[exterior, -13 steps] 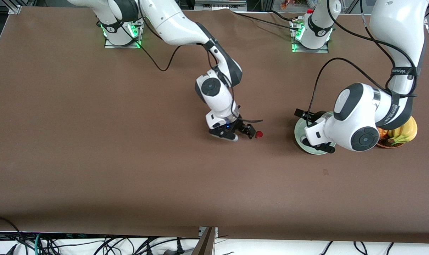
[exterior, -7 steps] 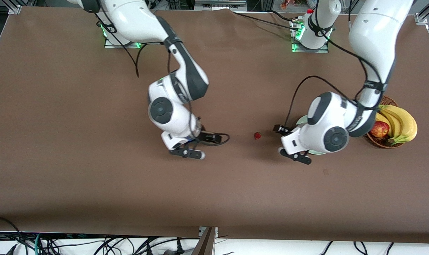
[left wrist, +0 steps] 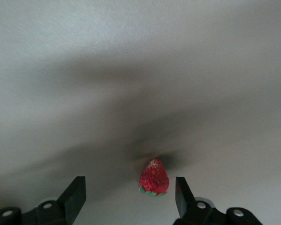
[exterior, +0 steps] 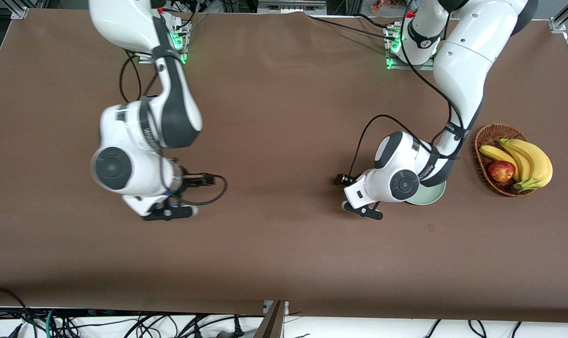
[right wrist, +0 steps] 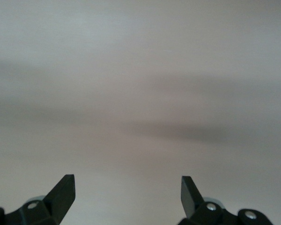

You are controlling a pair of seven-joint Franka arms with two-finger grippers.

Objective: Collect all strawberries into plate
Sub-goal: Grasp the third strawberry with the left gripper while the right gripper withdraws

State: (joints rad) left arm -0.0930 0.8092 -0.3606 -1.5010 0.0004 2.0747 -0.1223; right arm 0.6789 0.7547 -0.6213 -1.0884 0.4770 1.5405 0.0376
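One strawberry (left wrist: 154, 178), red with a green cap, lies on the brown table. In the left wrist view it sits between the spread fingers of my left gripper (left wrist: 129, 194), closer to one finger (left wrist: 182, 193) and touching neither. In the front view my left hand covers the berry; the left gripper (exterior: 361, 210) hangs low over the table beside the mint-green plate (exterior: 430, 196), which the left wrist partly hides. No berry shows on the visible part of the plate. My right gripper (exterior: 169, 212) is open over bare table toward the right arm's end, its fingers (right wrist: 63, 192) around nothing.
A brown wicker basket (exterior: 488, 129) holding bananas (exterior: 528, 159) and a red-yellow apple (exterior: 501, 171) stands beside the plate toward the left arm's end. Loose cables hang from both wrists.
My right arm has pulled away from the strawberry toward its own end of the table. My left arm has swung from over the plate to the strawberry.
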